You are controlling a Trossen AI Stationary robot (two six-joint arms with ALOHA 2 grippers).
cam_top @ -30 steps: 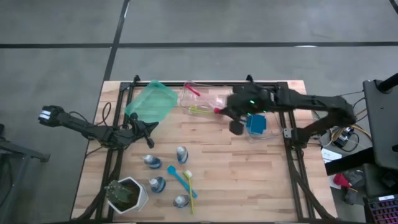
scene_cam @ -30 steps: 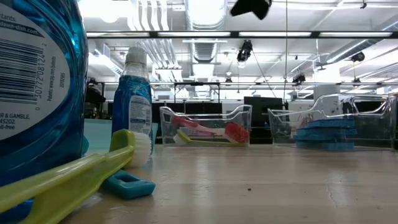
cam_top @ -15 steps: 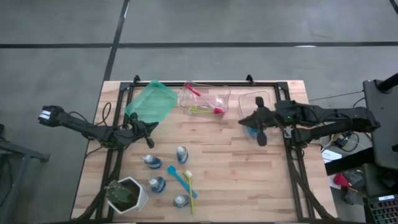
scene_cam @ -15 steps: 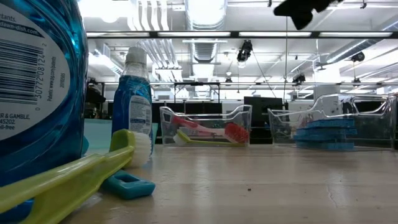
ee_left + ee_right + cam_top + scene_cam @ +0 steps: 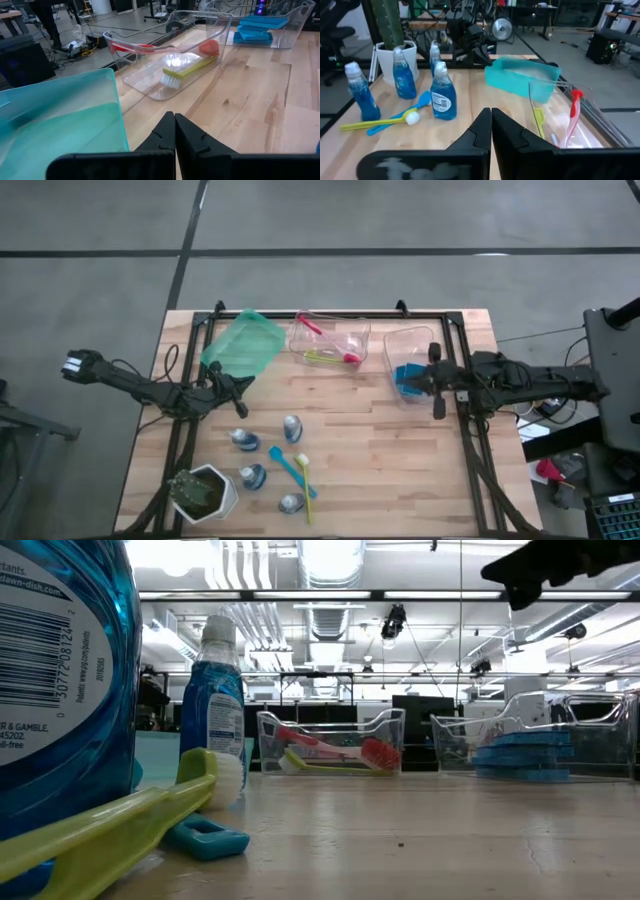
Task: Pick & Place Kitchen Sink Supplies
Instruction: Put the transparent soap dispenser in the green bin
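Note:
Several clear bottles of blue liquid (image 5: 292, 427) (image 5: 443, 92) stand upright on the table's near left. Beside them a teal brush (image 5: 288, 468) and a yellow-green brush (image 5: 305, 480) lie flat. Blue sponges (image 5: 407, 378) lie stacked in the right clear bin (image 5: 410, 345). A pink brush (image 5: 311, 325) and a yellow-green brush (image 5: 187, 70) lie in the middle clear bin (image 5: 328, 342). My right gripper (image 5: 428, 380) (image 5: 491, 119) is shut and empty, above the right bin's side. My left gripper (image 5: 243, 383) (image 5: 174, 120) waits shut by the green bin (image 5: 243, 345).
A white pot with a green plant (image 5: 205, 492) stands at the near left corner. The green bin has nothing in it. A black frame (image 5: 470, 430) runs along the table's sides. Bare wood (image 5: 390, 470) spreads over the near right.
My right gripper has drawn back from above the middle clear bin toward the table's right edge, sinking a little and tipping up toward level. It has stayed shut and empty. Nothing on the table has moved.

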